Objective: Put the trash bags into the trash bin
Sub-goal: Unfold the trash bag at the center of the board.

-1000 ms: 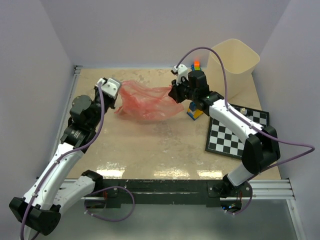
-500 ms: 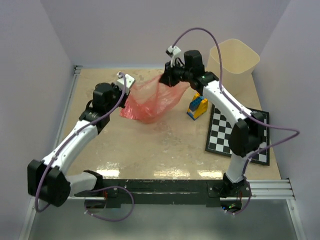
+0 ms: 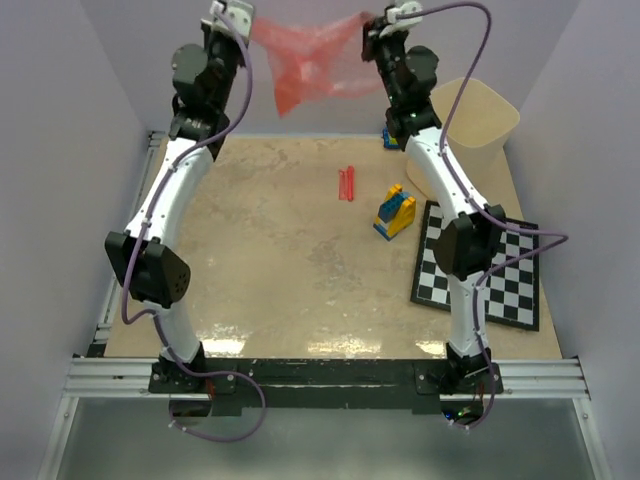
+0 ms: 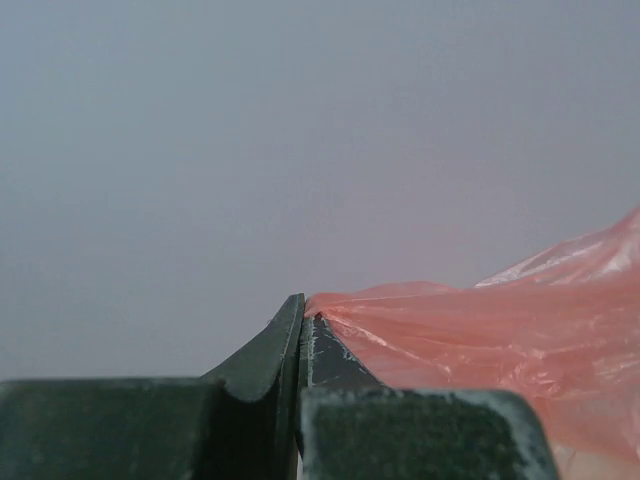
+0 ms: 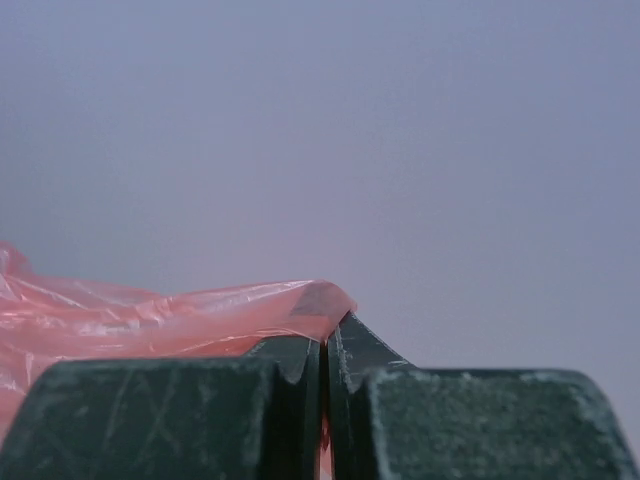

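**Sack lifted clear of counter, held at both ends**

The left end effector point(image 4: 302, 314) was closed tight on one edge of the red sack point(image 3: 310, 62). The right end effector point(image 5: 326, 334) was closed the same way on the opposite edge. Both wrist views showed red film pinched between meeting fingers.

The sack hung stretched between the two, high against the back wall and well above the counter point(image 3: 270, 270). It was left of the bin point(image 3: 482, 122) and not over its mouth.

Change from half a second before: both arms had risen from mid height to near full reach. The sack, which had sagged down to the counter, was wholly airborne. A narrow folded red strip point(image 3: 347, 184) lay exposed on the counter where the sack had been, near the yellow-and-blue blocks point(image 3: 396, 212) but apart from them.

The bin stood in the far right corner as before. Blocks and checkerboard point(image 3: 492, 272) had not shifted.
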Tool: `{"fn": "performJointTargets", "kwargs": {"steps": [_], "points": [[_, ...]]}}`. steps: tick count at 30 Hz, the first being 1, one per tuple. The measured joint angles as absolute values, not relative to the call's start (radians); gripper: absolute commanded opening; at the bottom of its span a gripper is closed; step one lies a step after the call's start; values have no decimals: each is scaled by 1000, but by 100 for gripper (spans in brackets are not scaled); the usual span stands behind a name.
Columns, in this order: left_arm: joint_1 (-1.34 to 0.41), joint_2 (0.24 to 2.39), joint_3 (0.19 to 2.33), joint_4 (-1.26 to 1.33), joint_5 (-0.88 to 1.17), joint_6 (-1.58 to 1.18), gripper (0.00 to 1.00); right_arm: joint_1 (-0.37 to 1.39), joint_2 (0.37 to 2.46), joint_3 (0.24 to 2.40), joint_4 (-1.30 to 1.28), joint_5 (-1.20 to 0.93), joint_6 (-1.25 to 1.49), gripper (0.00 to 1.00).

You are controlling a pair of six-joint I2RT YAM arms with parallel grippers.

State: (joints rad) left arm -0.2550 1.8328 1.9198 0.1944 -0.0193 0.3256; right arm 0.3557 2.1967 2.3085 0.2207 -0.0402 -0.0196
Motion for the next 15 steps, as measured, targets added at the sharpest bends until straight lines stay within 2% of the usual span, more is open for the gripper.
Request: {"fn": "performJointTargets", "kwargs": {"steps": [4, 9, 12, 15], "points": [[-311, 1847, 2137, 408, -12, 384, 0, 390, 2094, 2333, 585, 15, -91, 0], [-521, 1791, 2171, 764, 119, 600, 0, 585, 1873, 2330, 912, -42, -271, 0], [-645, 1699, 1973, 972, 229, 764, 0, 665, 1720, 2174, 1061, -82, -353, 0], [-667, 1586, 1615, 1157, 298, 915, 0, 646, 1533, 1851, 1158, -51, -429, 0]]}}
